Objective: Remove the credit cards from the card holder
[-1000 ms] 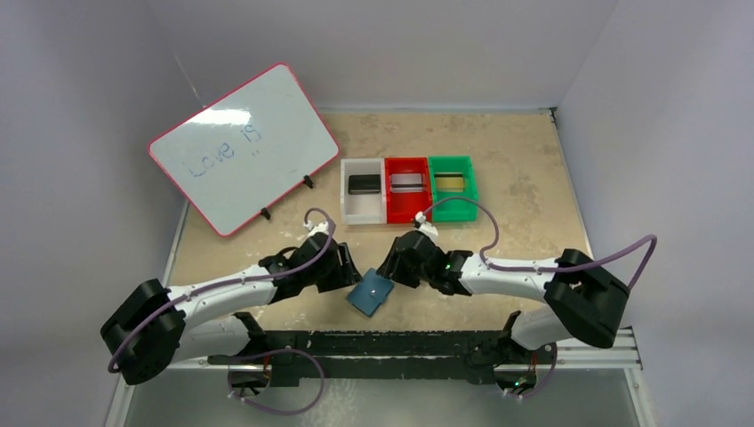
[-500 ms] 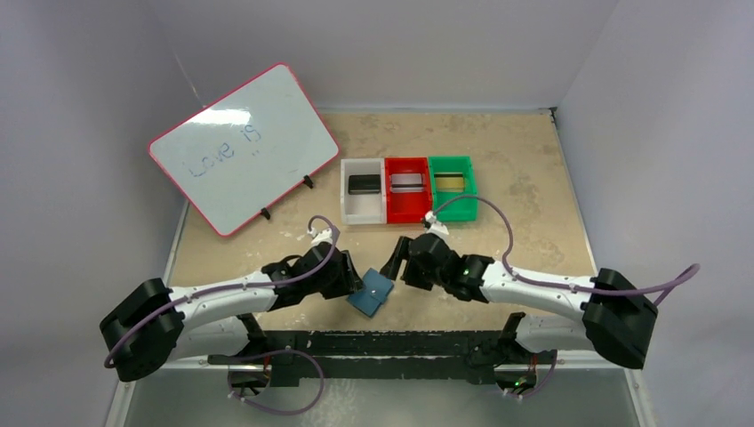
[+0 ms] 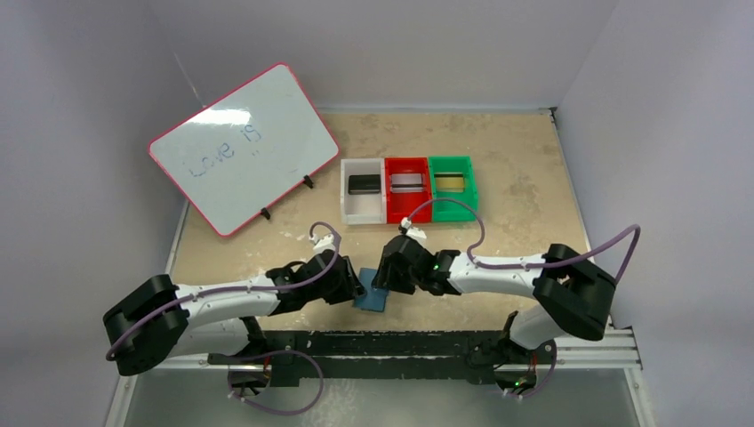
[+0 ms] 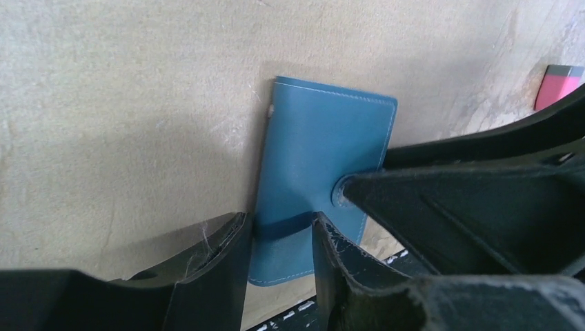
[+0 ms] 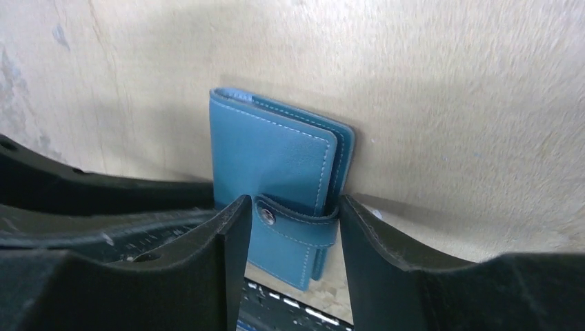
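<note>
At the near edge of the table, the card holder lay folded shut with its tab snapped. The left gripper, jaws spread, straddled the tab from the left. The right gripper, also spread, straddled the snap end; neither visibly pinched. Unsnapping seemed next, calling for one side pinned. Farther off, the white bin held a black card, the red bin a silvery card, and the green bin a gold card.

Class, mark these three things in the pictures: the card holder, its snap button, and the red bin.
card holder (image 5: 272, 162): right wrist view, middle of its front cover.
snap button (image 5: 268, 216): right wrist view, centre of the stud.
red bin (image 3: 398, 205): top external view, bare floor near front.
</note>
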You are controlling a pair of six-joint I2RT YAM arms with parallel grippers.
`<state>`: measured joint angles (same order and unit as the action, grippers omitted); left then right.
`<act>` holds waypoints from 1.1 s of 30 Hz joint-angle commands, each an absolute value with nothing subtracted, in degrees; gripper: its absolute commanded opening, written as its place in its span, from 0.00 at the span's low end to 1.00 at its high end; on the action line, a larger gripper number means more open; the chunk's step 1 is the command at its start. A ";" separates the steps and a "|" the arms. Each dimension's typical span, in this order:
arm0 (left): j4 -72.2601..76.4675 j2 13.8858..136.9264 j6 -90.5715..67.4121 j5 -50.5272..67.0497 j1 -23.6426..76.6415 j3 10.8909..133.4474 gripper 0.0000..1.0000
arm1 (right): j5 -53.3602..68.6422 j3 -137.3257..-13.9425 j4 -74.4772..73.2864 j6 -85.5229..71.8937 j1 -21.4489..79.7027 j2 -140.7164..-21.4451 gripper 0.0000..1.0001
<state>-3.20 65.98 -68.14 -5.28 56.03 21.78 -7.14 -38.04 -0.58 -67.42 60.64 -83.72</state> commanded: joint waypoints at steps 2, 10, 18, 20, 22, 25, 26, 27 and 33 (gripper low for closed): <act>-0.57 66.48 -70.29 -8.99 57.88 23.19 0.34 | -14.61 -46.42 -10.41 -63.55 60.82 -85.67 0.52; -3.17 66.88 -71.02 -12.05 58.08 23.04 0.32 | -22.65 -53.99 -25.30 -61.59 63.20 -90.22 0.62; -4.75 64.34 -72.53 -14.85 58.05 22.15 0.35 | -21.91 -57.44 -25.52 -60.17 64.20 -90.70 0.61; -4.43 63.85 -73.36 -15.27 58.09 21.37 0.36 | -21.22 -57.27 -24.25 -60.06 64.37 -90.18 0.60; -3.28 63.71 -74.05 -15.18 58.09 20.57 0.36 | -20.03 -56.82 -21.91 -59.65 64.51 -89.77 0.59; -1.03 64.45 -74.49 -14.23 58.10 19.86 0.35 | -18.02 -56.65 -19.76 -59.25 64.51 -90.39 0.58; -0.37 64.94 -74.48 -13.74 58.10 19.80 0.35 | -17.63 -56.73 -19.48 -59.24 64.58 -90.99 0.58; -0.01 65.30 -74.50 -13.39 58.07 19.82 0.35 | -17.41 -56.96 -19.29 -59.24 64.68 -91.53 0.57; 0.35 67.13 -74.98 -12.88 58.09 19.92 0.34 | -17.64 -57.40 -20.31 -60.44 65.21 -93.86 0.54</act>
<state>-1.21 66.19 -73.93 -13.21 57.84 20.34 -17.56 -55.86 -20.01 -59.94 64.73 -92.51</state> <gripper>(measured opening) 0.349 0.553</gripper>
